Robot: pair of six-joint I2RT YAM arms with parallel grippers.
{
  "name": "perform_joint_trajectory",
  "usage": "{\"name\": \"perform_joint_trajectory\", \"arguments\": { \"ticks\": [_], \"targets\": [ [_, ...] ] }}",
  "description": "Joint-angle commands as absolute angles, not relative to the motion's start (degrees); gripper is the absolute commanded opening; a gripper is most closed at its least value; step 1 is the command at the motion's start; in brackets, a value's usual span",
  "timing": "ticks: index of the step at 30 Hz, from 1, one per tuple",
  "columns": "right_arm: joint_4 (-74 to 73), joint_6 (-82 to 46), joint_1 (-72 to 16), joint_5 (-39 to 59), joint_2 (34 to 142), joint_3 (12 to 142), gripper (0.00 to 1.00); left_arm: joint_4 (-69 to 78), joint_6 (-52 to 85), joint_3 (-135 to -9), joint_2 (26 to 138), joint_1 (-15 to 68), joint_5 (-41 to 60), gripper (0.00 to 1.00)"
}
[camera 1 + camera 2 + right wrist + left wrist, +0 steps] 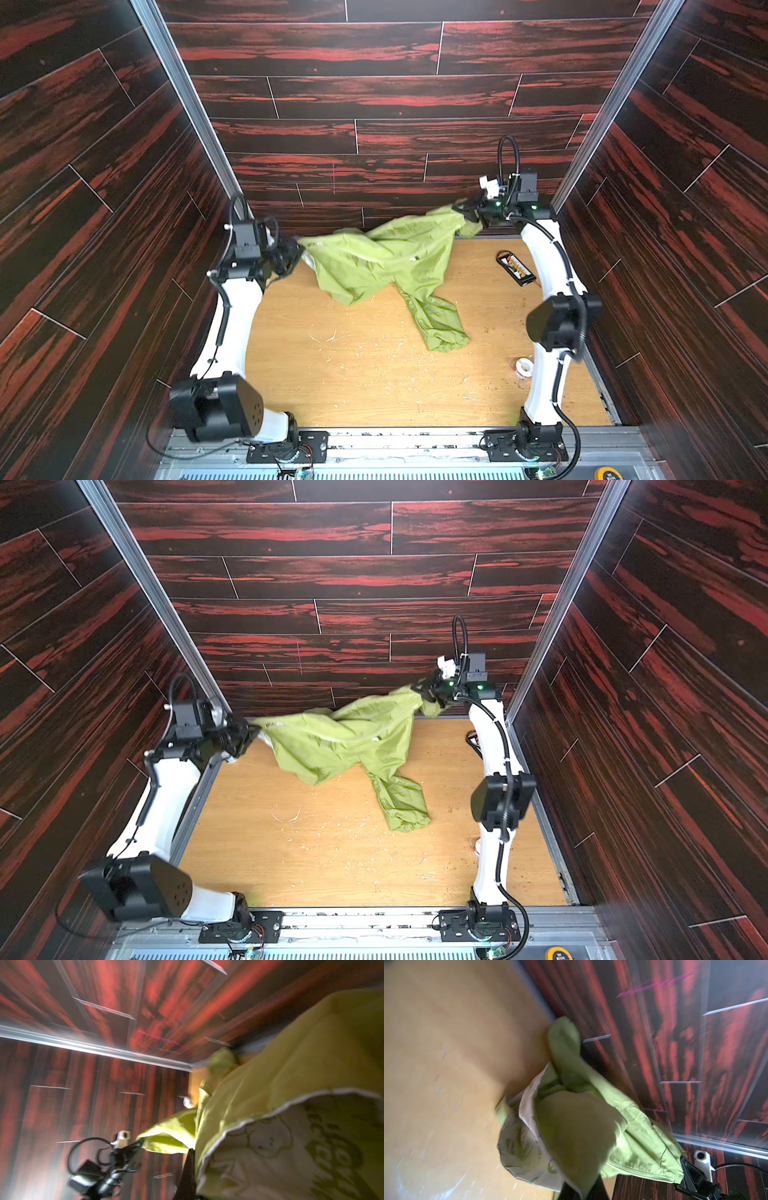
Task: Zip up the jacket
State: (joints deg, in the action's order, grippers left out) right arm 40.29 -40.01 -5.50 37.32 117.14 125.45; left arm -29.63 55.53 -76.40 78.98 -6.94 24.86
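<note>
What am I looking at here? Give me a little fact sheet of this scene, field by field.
jacket: lime green, stretched in the air between both arms
left gripper: shut on one end
right gripper: shut on the other end, near the back wall
sleeve: hangs down onto the wooden table
zipper: apparently undone; white lining shows
also on table: black pack, tape roll

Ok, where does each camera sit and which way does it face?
Top views: high above the arms' bases, looking down on table, jacket, both arms.
Left wrist: on left arm, looks along jacket to right arm; own jaws clamped in cloth.
Right wrist: the reverse, toward left arm; jaws likewise.
Shared: the jacket held between them.
</note>
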Motion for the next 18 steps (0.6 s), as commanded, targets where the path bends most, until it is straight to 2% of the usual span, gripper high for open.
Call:
{"name": "perform_joint_trajectory", "arguments": {
  "ticks": [1, 7, 8, 10, 13, 18],
  "targets": [
    [48.21, -30.66, -5.35, 29.97, 107.70, 111.69, 0.00, -32.39, 56.73, -68.85, 72.36, -7.25, 27.27, 0.00],
    [49.72, -30.66, -5.04, 16.98, 99.90, 88.64, 0.00, -36.65, 55.72, -56.88, 66.40, -7.24, 24.89, 0.00],
    [49.22, -30.82, -4.98, 16.43, 99.67, 86.69, 0.07, -36.65, 55.43, -56.22, 66.21, -7.28, 24.63, 0.00],
    [48.15, -30.86, -4.84, 16.04, 100.05, 84.63, 0.33, -36.00, 55.02, -55.06, 66.64, -7.29, 24.69, 0.00],
    [47.66, -31.24, -4.80, 14.78, 101.21, 85.44, 0.56, -35.85, 53.24, -55.11, 68.77, -7.23, 25.35, 0.00],
    [48.64, -32.68, -4.77, 11.66, 98.95, 87.19, 0.68, -37.90, 49.94, -56.85, 72.12, -7.26, 26.20, 0.00]
  ]
}}
